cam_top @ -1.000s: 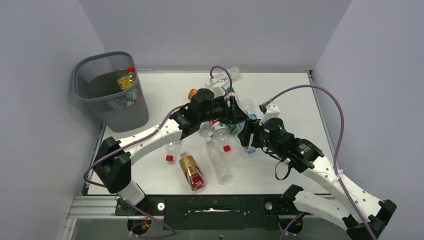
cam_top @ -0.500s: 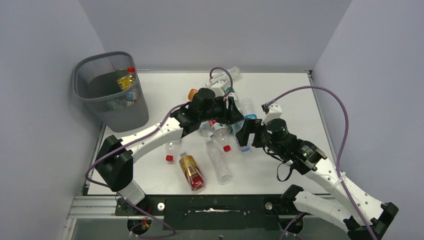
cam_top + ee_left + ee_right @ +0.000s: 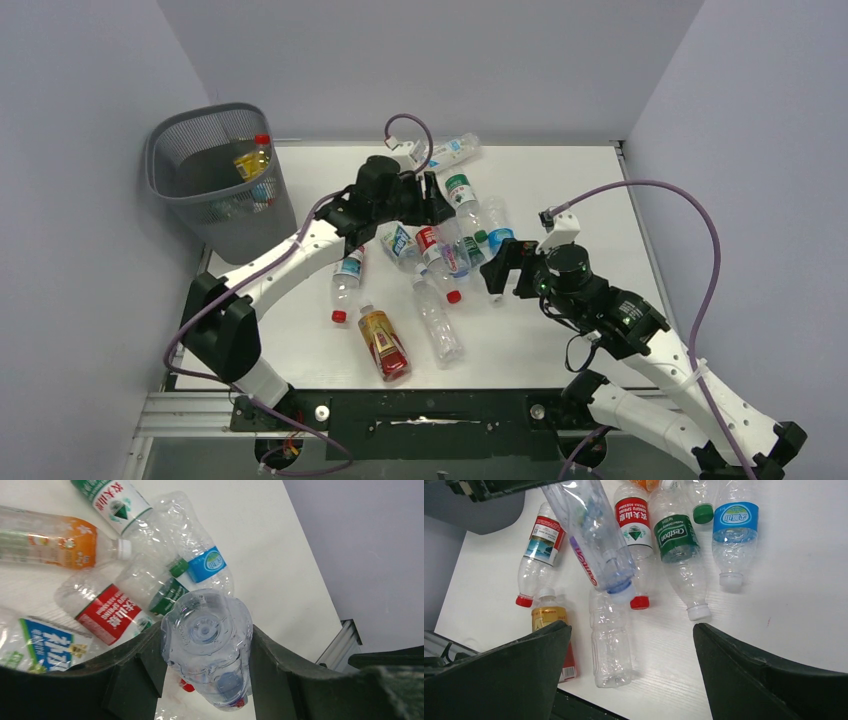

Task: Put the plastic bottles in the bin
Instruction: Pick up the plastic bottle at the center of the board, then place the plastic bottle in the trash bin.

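My left gripper is shut on a clear plastic bottle with a bluish cap. The bottle hangs cap-down over the pile. My right gripper stands wide open and holds nothing, high over the table to the right of the pile. Several more bottles lie on the table: a green-labelled one, a blue-labelled one, a red-labelled one, an unlabelled clear one and an amber one. The grey mesh bin stands at the back left with a yellow bottle inside.
A further bottle with a red cap lies under the left arm. Another one, white and blue, lies by the back wall. Purple cables loop above both wrists. Grey walls enclose the table on three sides.
My right gripper has opened wide and drawn slightly right. The left arm has swung back and to the left, toward the bin side, with the clear bottle in its grip.
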Robot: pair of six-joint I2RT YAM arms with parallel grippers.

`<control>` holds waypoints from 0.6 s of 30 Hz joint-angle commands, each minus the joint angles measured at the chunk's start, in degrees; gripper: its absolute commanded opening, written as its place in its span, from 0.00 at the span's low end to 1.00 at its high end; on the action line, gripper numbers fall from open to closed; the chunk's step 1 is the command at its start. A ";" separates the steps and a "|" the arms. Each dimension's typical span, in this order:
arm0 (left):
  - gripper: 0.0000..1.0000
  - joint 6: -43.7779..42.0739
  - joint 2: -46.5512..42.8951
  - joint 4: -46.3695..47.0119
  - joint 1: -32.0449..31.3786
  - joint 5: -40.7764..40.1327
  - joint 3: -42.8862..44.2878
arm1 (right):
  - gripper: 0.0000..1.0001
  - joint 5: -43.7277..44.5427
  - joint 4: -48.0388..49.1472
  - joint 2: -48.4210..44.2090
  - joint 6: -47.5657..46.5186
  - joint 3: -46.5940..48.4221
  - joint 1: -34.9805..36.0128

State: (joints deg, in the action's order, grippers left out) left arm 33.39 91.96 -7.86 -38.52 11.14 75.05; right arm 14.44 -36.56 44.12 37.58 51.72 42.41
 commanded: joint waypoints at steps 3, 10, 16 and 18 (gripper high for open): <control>0.31 -3.50 -6.41 -2.38 4.72 -0.05 5.72 | 0.99 1.64 0.60 -1.34 1.24 -0.58 -0.21; 0.31 -4.56 -7.68 -4.35 7.29 0.47 7.22 | 1.00 1.01 1.25 -1.93 2.13 -2.39 -0.21; 0.31 -4.39 -7.67 -3.79 7.76 0.88 6.53 | 1.00 1.27 1.00 -1.91 2.06 -2.32 -0.23; 0.31 -4.38 -7.69 -3.64 7.83 0.82 6.35 | 1.00 1.20 1.06 -1.88 2.14 -2.46 -0.25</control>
State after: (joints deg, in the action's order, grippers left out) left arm 29.67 86.06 -13.13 -31.22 11.03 79.57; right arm 14.63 -37.39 43.11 39.46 49.34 42.41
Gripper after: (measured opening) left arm 0.523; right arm 0.996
